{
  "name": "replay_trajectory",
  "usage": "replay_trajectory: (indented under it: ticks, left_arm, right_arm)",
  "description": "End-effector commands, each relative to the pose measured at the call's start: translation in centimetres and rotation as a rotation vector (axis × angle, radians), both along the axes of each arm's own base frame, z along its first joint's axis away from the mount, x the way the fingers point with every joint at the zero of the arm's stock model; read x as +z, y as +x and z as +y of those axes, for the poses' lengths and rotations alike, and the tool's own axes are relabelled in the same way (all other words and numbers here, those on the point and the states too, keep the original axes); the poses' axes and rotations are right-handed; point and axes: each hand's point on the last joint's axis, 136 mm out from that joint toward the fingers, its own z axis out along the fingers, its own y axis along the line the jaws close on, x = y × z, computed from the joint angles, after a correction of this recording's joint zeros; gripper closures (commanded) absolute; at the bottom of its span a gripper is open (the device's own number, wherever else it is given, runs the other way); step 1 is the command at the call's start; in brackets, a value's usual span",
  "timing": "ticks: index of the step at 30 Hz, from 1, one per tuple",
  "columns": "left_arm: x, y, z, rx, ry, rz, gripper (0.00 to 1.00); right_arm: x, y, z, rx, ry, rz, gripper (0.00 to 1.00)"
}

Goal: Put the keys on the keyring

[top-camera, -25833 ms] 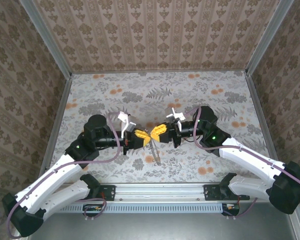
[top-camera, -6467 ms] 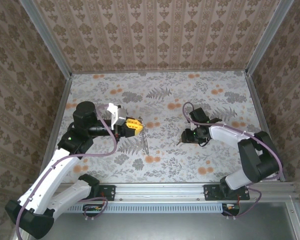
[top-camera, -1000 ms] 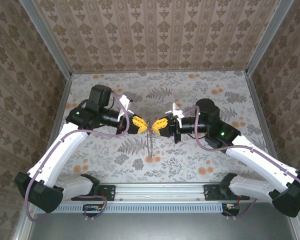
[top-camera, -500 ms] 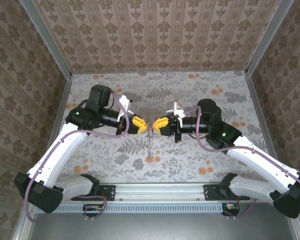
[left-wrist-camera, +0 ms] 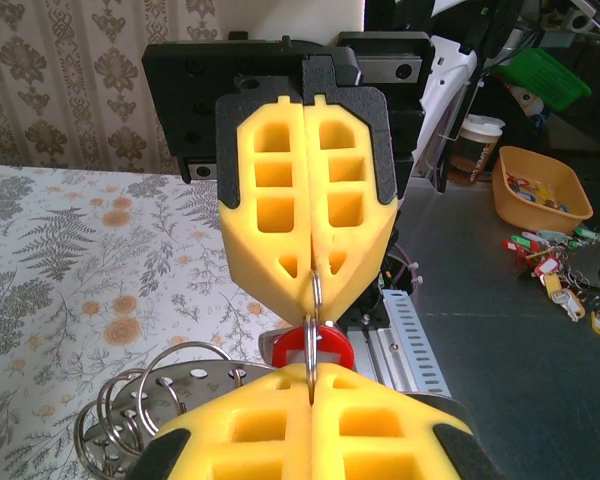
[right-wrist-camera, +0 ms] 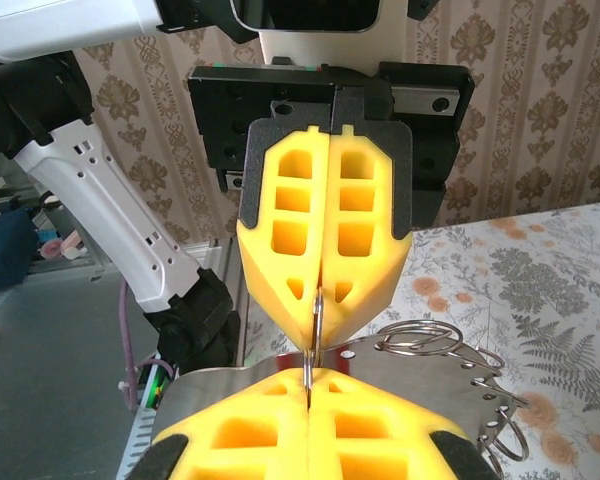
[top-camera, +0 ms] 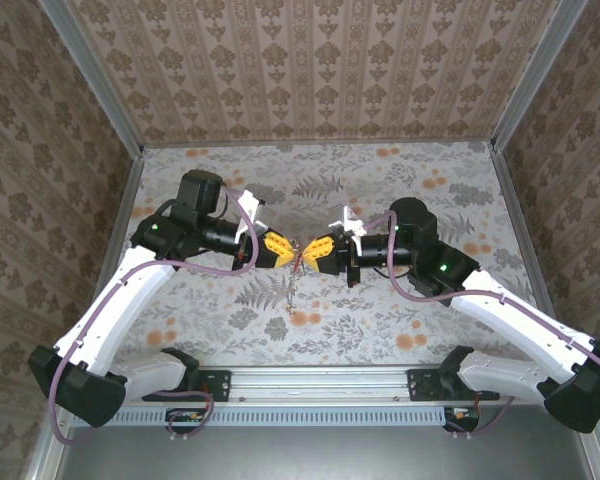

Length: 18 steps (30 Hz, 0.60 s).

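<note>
left gripper point(top-camera: 286, 256): clamped tight, seam pinching the hoop's edge.
right gripper point(top-camera: 311, 251): also closed, tip to tip with the left, same hoop in its seam.
keyring point(left-wrist-camera: 313, 318): edge-on in mid-air between both tips, above mid-table point(top-camera: 400, 180).
keys point(left-wrist-camera: 325, 350): red tag just beside the hoop; metal key not discernible.
holed plate point(right-wrist-camera: 430, 372): hanging below the tips, spare rings point(left-wrist-camera: 115, 420) attached.

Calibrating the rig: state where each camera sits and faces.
Top external: above and behind, looking down on the table; left arm and right arm show.
Left wrist: on the left arm, facing the right fingers; left fingers at bottom.
Right wrist: on the right arm, facing the left fingers; right fingers at bottom.
Shared: both wrist views show the keyring pinched between them.
</note>
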Motion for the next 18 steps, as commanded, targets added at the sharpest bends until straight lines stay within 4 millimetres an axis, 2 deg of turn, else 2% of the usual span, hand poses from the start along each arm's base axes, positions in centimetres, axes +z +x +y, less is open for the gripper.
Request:
replay_trajectory:
  ticks: [1, 18]
  left_arm:
    - [1.61, -0.97, 0.25, -0.027, -0.043, -0.067, 1.0]
    - [1.8, -1.14, 0.33, -0.029, -0.048, -0.071, 1.0]
  right_arm:
    - [1.66, -0.22, 0.17, 0.008, 0.036, -0.028, 1.0]
    - [1.3, 0.02, -0.31, -0.033, 0.045, -0.032, 1.0]
